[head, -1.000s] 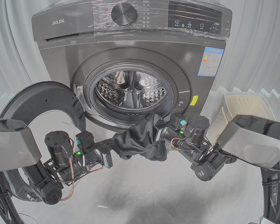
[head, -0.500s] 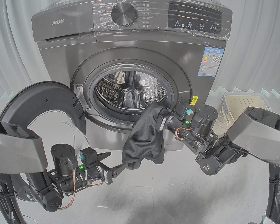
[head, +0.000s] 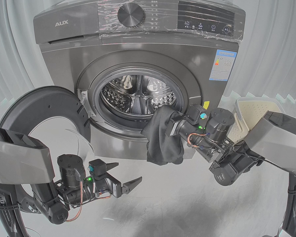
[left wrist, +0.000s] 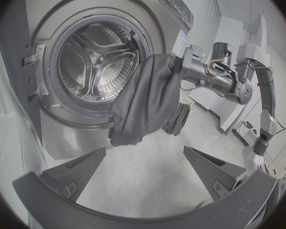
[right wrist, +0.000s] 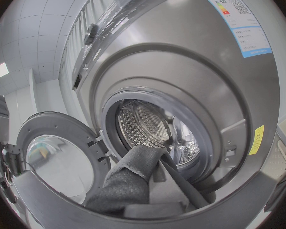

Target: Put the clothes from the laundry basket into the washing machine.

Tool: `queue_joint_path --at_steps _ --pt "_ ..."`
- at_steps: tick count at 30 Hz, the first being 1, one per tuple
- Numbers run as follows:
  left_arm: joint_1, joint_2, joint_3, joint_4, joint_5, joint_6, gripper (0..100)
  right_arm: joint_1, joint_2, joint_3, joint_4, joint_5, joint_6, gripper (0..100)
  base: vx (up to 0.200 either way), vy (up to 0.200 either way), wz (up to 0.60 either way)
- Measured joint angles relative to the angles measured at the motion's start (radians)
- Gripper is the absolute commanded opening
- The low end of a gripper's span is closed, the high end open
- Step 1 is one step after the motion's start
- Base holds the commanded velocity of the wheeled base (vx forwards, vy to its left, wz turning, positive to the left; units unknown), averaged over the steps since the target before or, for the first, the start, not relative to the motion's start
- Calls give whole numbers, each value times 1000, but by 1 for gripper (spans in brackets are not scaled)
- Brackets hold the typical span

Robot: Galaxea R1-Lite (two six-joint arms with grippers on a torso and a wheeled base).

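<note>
Loading step. Right gripper point(head: 171, 127), closed on the garment point(head: 162, 142), holds it at the drum's point(head: 138, 94) lower rim, mostly hanging outside. Left gripper point(head: 128, 172) is wide open, empty, low. The next move likely calls for the left gripper taking hold of the garment again before release.

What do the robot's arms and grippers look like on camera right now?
The left arm and right arm are dark grey with cylindrical black joint motors, under angular light-grey upper shells. Each wrist carries a copper-coloured cable, a small green light and a teal tab. The left gripper has two dark, wedge-shaped pointed fingers.
</note>
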Motion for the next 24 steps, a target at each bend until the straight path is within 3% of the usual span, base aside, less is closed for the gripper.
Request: queue_joint_path --at_steps 13,24 --pt "0 53 -178 1 2 -9 100 120 -25 36 -6 -8 -4 0 0 0 0" --pt "0 113 -286 2 1 -11 100 172 -36 48 -9 -10 -3 0 0 0 0"
